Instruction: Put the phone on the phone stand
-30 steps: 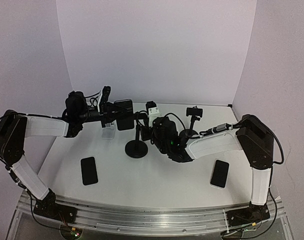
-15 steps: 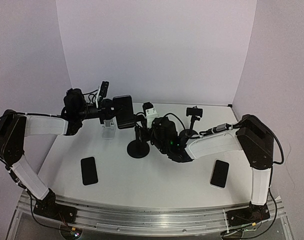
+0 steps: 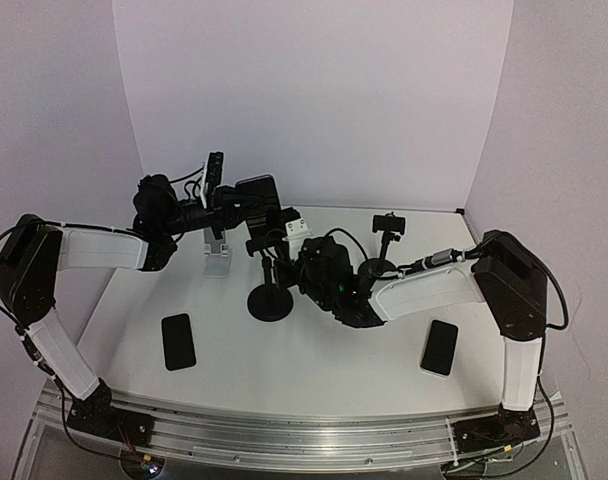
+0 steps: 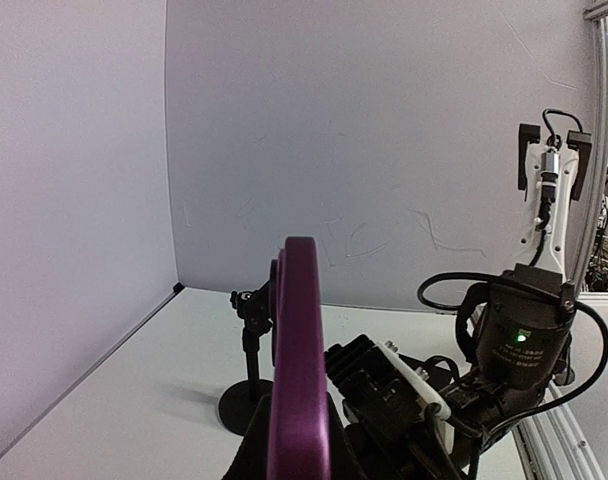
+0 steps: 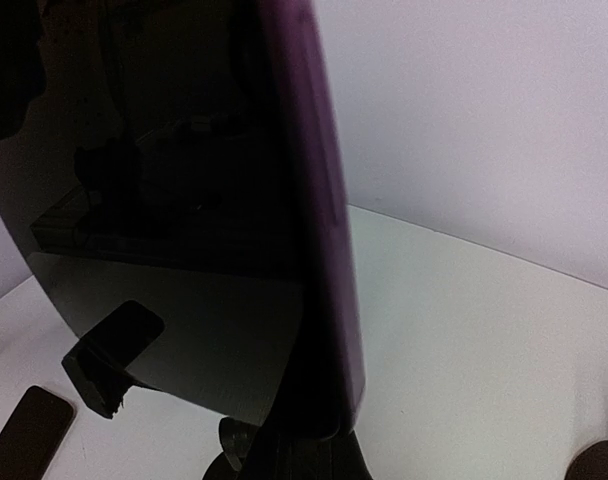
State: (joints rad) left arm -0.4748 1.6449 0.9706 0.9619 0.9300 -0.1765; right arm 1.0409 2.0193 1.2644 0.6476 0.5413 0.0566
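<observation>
Left claw (image 3: pixel 232 207): clenched on the purple phone (image 3: pixel 258 196), which projects beyond its fingertips, raised clear of the table. Right claw (image 3: pixel 274 247): clenched on the upper stem of the phone stand (image 3: pixel 271 303), with the stand base directly below it. The phone sits close in front of the right claw

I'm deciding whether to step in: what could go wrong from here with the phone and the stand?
1. The left gripper holds the phone in the air by a narrow pinch, so it may slip or twist while being seated.
2. The right gripper is clamped on the phone stand. A sideways push could tip its round base.
3. Both grippers work close together and might collide.
</observation>
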